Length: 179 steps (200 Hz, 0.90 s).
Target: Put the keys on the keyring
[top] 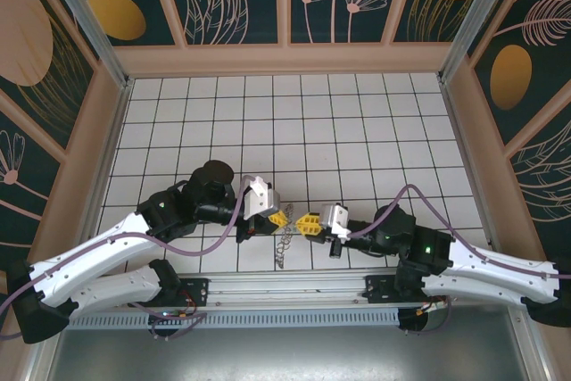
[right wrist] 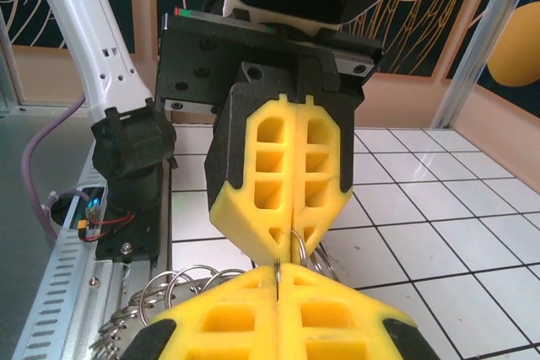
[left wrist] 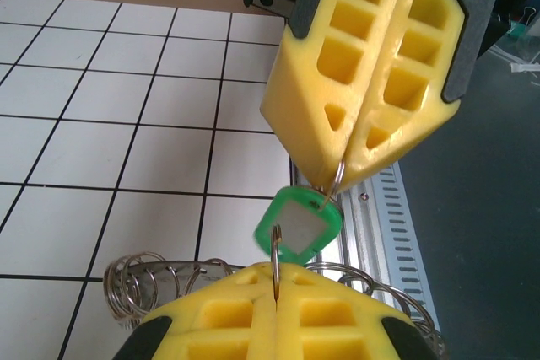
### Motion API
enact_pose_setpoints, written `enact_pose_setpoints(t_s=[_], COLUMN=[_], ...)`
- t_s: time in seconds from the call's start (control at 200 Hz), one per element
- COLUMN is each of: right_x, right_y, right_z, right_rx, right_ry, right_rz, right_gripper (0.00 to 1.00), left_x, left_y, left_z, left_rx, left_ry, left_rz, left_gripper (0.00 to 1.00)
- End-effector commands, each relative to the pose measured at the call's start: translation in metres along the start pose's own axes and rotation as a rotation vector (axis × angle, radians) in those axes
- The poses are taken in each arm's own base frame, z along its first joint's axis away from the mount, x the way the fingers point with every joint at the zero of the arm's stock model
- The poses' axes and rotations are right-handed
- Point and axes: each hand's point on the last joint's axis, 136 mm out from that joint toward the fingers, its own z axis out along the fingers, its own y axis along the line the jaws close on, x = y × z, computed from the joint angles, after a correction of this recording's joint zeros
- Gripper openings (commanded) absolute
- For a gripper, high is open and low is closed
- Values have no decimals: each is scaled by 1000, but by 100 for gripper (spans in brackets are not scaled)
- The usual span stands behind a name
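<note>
Yellow ribbed plastic, cut off at the near edge of the left wrist view, is the left gripper point(left wrist: 276, 284), its jaws pressed together on a thin wire loop of the keyring point(left wrist: 135, 280). How deep the wire runs into the seam is hidden. Just beyond the tips hangs the key point(left wrist: 297, 225), a small rounded green tag with a pale grey centre, lying between the two grippers. Meeting its far corner, the right gripper point(left wrist: 346, 151) has its jaws closed too, pinching a curved bit of thin ring that passes through the key's eye. Whether both bits are one ring is hard to tell. The rest of the keyring, dull linked coils of metal, hangs above the white tiled tabletop point(left wrist: 93, 149), partly covered by the left gripper.
</note>
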Motion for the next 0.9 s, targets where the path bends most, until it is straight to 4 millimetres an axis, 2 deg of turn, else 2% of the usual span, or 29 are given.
enact_pose_setpoints(t_s=[0.0,0.28,0.45,0.626,0.781,0.891], right_x=[-15,-11,-19,-9,4,5], right_y=[-7,-5,-9,-11,-11,-11], right_z=[-5,-8,-20,-19,-14,-15], right_rx=[25,19,55,98,113,117], right_ry=[-18,7,-34,20,85,95], right_rz=[-27,-16,7,57,69,65], right_gripper=[0,0,0,0,0,0], left_x=[-10,-6,-10,-17,-11,-10], left_y=[-5,-4,-3,-7,-5,-7], left_z=[-1,13,17,16,19,19], left_rx=[19,1,-5,16,19,24], left_ry=[-22,32,60,47,60,56], left_rz=[42,46,59,69,63,62], left_gripper=[0,0,0,0,0,0])
